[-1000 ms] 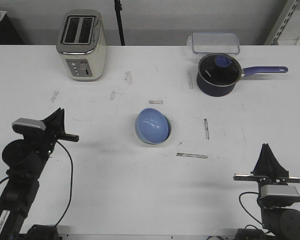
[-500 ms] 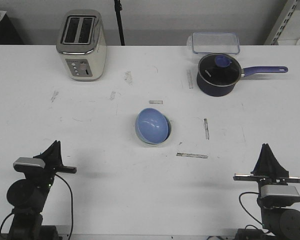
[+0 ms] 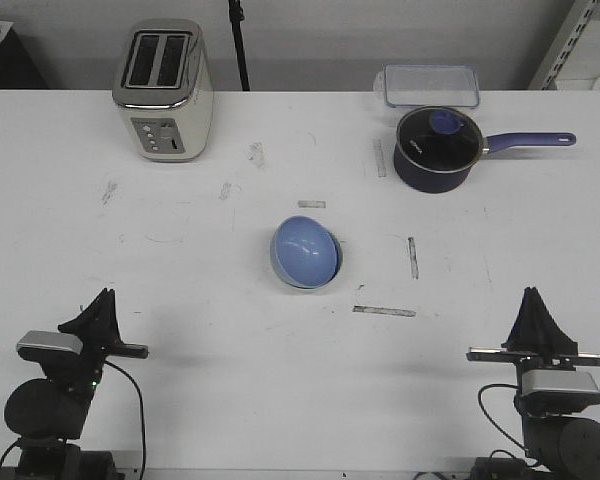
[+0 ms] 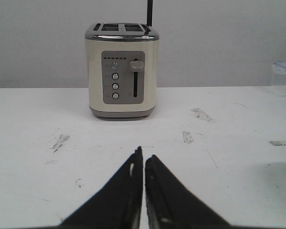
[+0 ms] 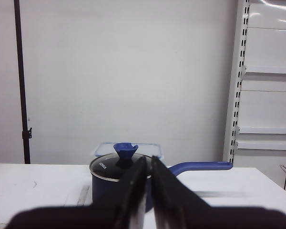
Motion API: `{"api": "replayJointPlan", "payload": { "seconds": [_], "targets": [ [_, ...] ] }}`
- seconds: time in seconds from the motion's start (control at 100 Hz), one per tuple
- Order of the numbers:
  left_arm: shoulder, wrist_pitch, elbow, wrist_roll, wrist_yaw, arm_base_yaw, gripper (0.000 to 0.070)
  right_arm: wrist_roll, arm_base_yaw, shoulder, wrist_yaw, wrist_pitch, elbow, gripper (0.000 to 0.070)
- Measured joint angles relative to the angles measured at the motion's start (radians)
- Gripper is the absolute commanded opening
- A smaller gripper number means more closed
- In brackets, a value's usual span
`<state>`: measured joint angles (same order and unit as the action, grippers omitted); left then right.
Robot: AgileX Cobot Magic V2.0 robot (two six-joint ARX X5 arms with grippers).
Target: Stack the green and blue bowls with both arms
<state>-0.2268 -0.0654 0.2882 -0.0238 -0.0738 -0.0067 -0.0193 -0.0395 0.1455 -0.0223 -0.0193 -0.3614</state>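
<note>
The blue bowl [image 3: 305,252] sat near the middle of the bench [image 3: 210,300], tilted, with a thin pale green rim showing along its lower edge, so it appeared to rest inside the green bowl [image 3: 332,272]; how squarely it was seated could not be told. Both arms were parked at the near edge, well apart from the bowls. The left end effector [image 3: 98,312] sat near the near left corner with its fingers together and nothing between them, pointing toward the toaster [image 4: 122,70] by the far left edge. The right end effector [image 3: 533,318], near the near right corner, was likewise closed and empty, facing the saucepan [image 5: 115,171] and the clear lidded box [image 3: 431,86] by the far right edge.

Judging by this, the stack looked made and the step in hand was the retreat to rest. Doing it well would mean keeping both arms low and clear of the centre, so no cable or finger brushes the tilted upper bowl.
</note>
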Motion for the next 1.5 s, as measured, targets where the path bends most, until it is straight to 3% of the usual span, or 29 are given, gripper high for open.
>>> {"api": "replayJointPlan", "payload": {
  "seconds": [0.3,0.46,0.76,1.5],
  "targets": [
    [0.010,-0.027,-0.011,0.000,0.003,0.000,0.0002,0.000,0.000,0.000,0.000,0.000,0.000,0.0004],
    [0.058,-0.129,-0.107,0.000,0.073,-0.028,0.0002,0.000,0.000,0.000,0.000,0.000,0.000,0.0004],
    [0.156,-0.125,-0.191,0.000,0.105,-0.035,0.0001,0.000,0.000,0.000,0.000,0.000,0.000,0.0003],
    [0.222,-0.102,-0.254,0.000,0.067,-0.013,0.0003,0.000,0.000,0.000,0.000,0.000,0.000,0.0003]
  ]
}}
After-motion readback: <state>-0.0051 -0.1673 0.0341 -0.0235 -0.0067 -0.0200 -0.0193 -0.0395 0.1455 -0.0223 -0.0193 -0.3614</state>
